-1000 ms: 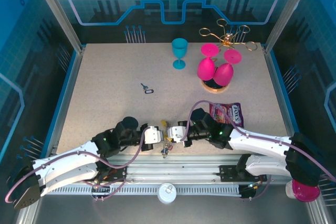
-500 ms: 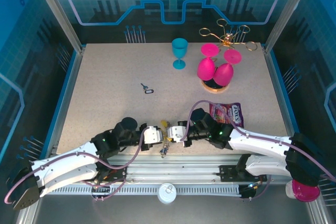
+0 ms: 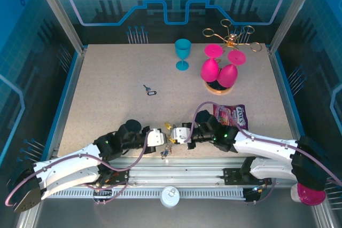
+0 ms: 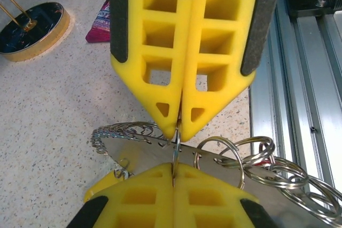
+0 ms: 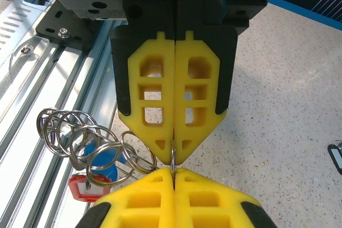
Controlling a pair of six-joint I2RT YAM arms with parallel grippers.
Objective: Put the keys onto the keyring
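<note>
The keyring (image 4: 251,158) is a floppy chain of silver rings, held at the table's near edge (image 3: 166,145). My left gripper (image 4: 173,168) and right gripper (image 5: 173,170) meet tip to tip, and both are shut on the same thin ring, which I see edge-on. In the top view the left gripper (image 3: 160,138) comes from the left and the right gripper (image 3: 179,134) from the right. Keys with a blue tag (image 5: 101,158), a red tag (image 5: 85,188) and a yellow tag (image 4: 104,182) hang from the rings (image 5: 91,132). One dark key (image 3: 149,91) lies loose mid-table.
At the back stand a teal goblet (image 3: 183,53), two pink goblets (image 3: 219,69) on a gold-rimmed disc (image 4: 32,28) and a gold wire stand (image 3: 232,36). A purple snack packet (image 3: 233,115) lies right of the grippers. Aluminium rails (image 3: 176,165) run along the near edge.
Both grippers have stayed almost in place. The hanging cluster of keys below them has swung slightly to the left.
</note>
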